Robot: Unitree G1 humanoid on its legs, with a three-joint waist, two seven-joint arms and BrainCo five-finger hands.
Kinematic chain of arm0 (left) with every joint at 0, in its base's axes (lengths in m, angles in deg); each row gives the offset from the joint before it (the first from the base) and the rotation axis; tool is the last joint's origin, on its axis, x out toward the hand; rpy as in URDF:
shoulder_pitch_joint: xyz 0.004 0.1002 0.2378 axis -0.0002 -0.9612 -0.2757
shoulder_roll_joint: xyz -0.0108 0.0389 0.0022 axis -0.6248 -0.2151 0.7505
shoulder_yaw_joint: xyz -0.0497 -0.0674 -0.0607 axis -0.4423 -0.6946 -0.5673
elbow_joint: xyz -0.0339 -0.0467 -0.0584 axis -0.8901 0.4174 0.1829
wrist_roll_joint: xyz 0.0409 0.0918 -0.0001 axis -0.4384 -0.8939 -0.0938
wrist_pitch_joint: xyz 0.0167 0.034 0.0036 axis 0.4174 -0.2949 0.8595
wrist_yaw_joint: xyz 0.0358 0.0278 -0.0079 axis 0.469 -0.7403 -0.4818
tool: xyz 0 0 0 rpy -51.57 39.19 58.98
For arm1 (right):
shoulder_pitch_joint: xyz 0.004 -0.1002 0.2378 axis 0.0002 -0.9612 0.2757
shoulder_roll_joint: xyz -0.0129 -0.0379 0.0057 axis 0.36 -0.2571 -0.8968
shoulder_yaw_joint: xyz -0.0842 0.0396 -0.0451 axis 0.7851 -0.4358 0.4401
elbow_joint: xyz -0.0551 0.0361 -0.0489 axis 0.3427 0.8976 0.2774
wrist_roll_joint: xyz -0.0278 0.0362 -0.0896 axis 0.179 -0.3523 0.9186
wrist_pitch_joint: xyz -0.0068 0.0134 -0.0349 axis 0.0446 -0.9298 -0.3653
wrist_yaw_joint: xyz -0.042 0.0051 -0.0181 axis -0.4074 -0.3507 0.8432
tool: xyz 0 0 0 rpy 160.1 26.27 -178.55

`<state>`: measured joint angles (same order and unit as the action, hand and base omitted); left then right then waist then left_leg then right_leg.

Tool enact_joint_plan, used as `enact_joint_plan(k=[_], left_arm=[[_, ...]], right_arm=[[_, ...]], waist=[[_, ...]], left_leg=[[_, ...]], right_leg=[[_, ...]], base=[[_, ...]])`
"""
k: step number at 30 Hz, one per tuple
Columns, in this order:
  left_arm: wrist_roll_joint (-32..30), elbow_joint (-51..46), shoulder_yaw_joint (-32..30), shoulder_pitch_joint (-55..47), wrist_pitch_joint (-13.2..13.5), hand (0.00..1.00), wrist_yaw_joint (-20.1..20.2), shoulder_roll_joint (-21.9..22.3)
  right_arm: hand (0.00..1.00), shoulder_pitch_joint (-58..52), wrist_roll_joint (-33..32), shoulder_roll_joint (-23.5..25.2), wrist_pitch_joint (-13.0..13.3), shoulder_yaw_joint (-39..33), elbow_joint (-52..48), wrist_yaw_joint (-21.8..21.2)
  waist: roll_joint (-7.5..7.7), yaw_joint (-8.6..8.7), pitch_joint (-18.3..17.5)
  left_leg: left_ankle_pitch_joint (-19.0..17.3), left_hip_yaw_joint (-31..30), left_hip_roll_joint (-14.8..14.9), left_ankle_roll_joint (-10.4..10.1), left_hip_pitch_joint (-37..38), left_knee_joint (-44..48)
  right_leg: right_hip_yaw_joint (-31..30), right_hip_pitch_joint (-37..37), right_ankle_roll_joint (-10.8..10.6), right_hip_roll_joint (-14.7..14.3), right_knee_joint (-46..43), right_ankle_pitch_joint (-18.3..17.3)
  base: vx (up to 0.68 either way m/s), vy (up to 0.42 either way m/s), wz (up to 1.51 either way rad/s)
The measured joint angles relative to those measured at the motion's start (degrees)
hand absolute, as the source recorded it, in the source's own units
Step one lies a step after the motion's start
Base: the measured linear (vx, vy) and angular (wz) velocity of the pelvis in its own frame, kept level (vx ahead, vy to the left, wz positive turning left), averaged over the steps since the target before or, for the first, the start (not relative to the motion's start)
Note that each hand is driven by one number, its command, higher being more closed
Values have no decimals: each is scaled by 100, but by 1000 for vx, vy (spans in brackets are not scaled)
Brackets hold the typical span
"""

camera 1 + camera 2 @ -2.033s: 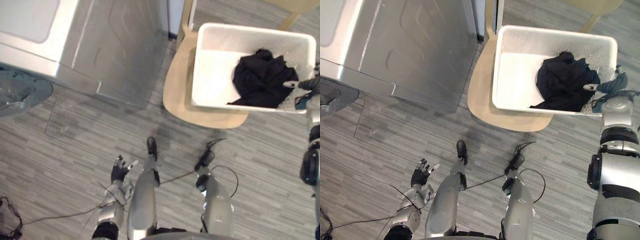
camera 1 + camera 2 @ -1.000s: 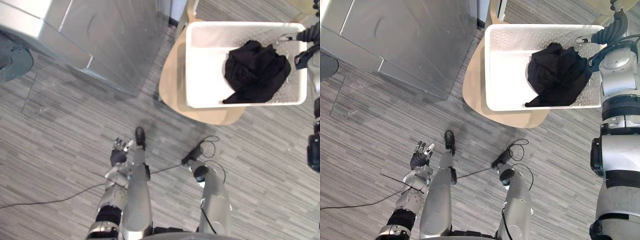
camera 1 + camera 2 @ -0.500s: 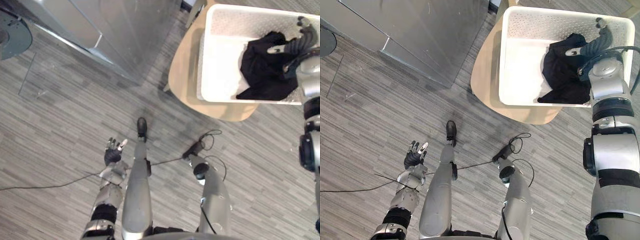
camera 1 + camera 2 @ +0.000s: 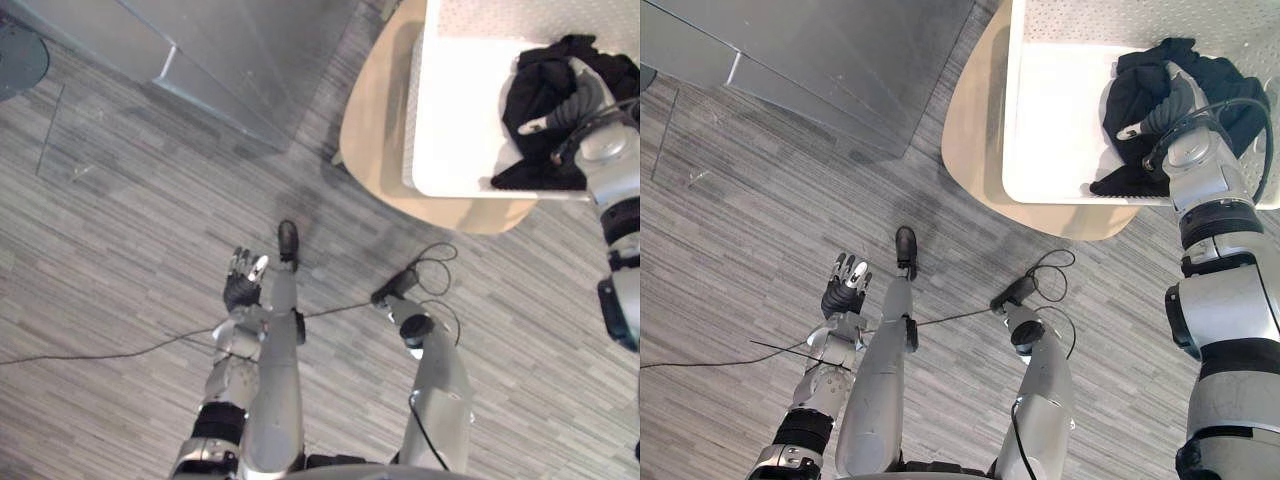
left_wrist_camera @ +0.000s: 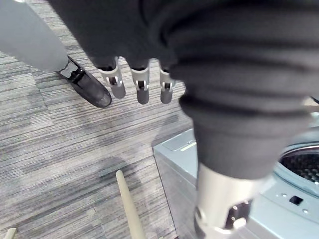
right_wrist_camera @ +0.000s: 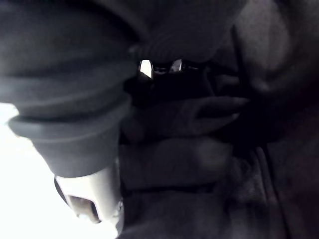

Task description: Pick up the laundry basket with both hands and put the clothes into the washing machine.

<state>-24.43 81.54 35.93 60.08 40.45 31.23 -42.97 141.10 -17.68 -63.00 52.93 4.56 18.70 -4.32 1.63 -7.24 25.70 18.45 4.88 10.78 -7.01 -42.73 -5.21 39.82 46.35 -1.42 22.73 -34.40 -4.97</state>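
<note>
Black crumpled clothes (image 4: 530,90): judged soft and limp; upper right, in white perforated plastic laundry basket (image 4: 1060,120) on pale wooden seat (image 4: 975,120). Right hand (image 4: 1168,102) lies buried among them (open). Left hand (image 4: 843,290), lower left, has fingers spread. Basket likely rigid: grasp opposite rims.

right hand (image 4: 1165,100) gone from laundry basket (image 4: 1050,110) rim, now down among black clothes (image 4: 1232,80)

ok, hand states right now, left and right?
Left hand: open, holding nothing.
Right hand: on the black clothes in the basket; open.
</note>
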Motion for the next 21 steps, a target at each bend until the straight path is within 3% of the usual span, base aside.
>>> enact_joint_plan(k=[2,8,12,15,17,21], left_arm=[[95,-49,62,-6,11,0,-9,126],[105,-46,54,-12,14,0,-18,187],[54,-144,53,-16,30,0,-188,259],[-190,-469,61,-42,151,0,-299,289],[-379,-823,66,-170,211,0,-304,266],[-939,-1268,102,-399,240,0,-412,241]], right_arm=[[100,183,-2,-150,11,2,96,246],[100,133,-13,-99,0,-25,111,221],[100,-152,-51,133,3,-366,-318,531],[100,-634,-174,360,11,-1101,-898,880],[100,-980,-246,374,14,-1594,-1598,1061],[100,-1649,-248,475,10,-2512,-2928,1365]], waist=[[-24,2,-7],[-115,-13,-57],[-120,-7,-60],[-120,-57,-60],[-120,-142,-60],[-119,-128,-61]], left_leg=[[25,-21,-79,-23,-114,-1],[31,-43,-73,-29,-107,0],[41,-34,-49,-15,-99,193],[-27,-47,58,-64,-94,637],[-447,-60,206,-9,-99,1085],[-709,-84,275,28,-19,1557]], right_leg=[[-34,205,45,161,-276,-180],[-50,208,53,151,-328,-199],[-68,107,59,123,-265,-194],[-38,-240,61,-22,-88,-193],[-16,-458,175,-168,-44,-289],[77,-824,225,-225,37,-343]], base=[[64,-219,16],[45,-125,3],[55,-108,-2],[37,-130,0],[18,-133,-12],[11,-101,-4]])
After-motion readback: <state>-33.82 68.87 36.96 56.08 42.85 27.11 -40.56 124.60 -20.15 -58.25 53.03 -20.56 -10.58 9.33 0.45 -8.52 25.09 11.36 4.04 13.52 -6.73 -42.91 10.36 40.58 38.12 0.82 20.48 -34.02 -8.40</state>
